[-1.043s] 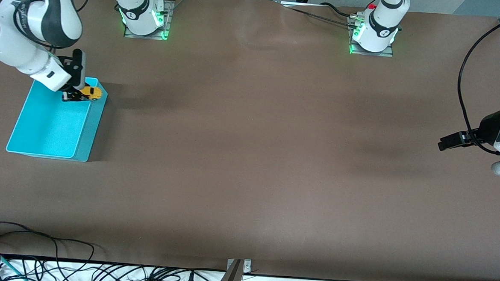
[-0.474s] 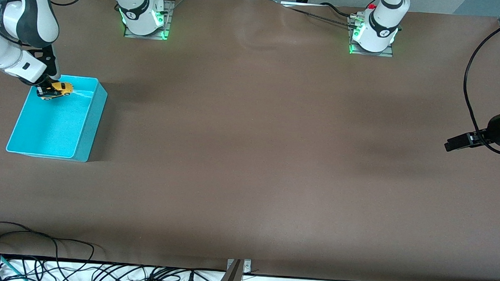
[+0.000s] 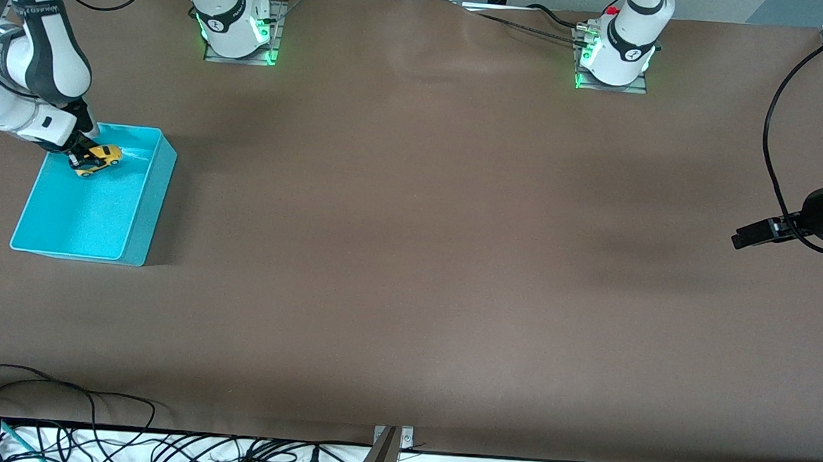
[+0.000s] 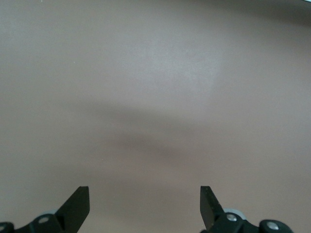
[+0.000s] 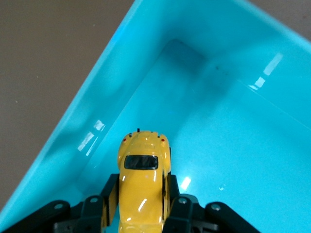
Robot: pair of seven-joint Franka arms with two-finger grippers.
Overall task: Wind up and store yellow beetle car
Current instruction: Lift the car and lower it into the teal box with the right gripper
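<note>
My right gripper [image 3: 84, 160] is shut on the yellow beetle car [image 3: 98, 159], clamping its sides. It holds the car inside the turquoise bin [image 3: 141, 224], low over the bin's corner nearest the right arm's base. In the right wrist view the yellow beetle car [image 5: 144, 182] sits between the dark fingers [image 5: 108, 191] with the bin's floor [image 5: 233, 145] under it. My left gripper [image 3: 742, 236] waits open over bare table at the left arm's end. Its fingertips [image 4: 77, 204] stand wide apart with nothing between them.
The turquoise bin stands at the right arm's end of the brown table [image 3: 410, 259]. Cables [image 3: 55, 438] lie along the table edge nearest the front camera. The two arm bases [image 3: 235, 28] [image 3: 614, 55] stand along the edge farthest from that camera.
My right gripper has carried the yellow beetle car from the bin's rim in over the bin and lowered it toward the floor. The left gripper drew back slightly toward its end of the table.
</note>
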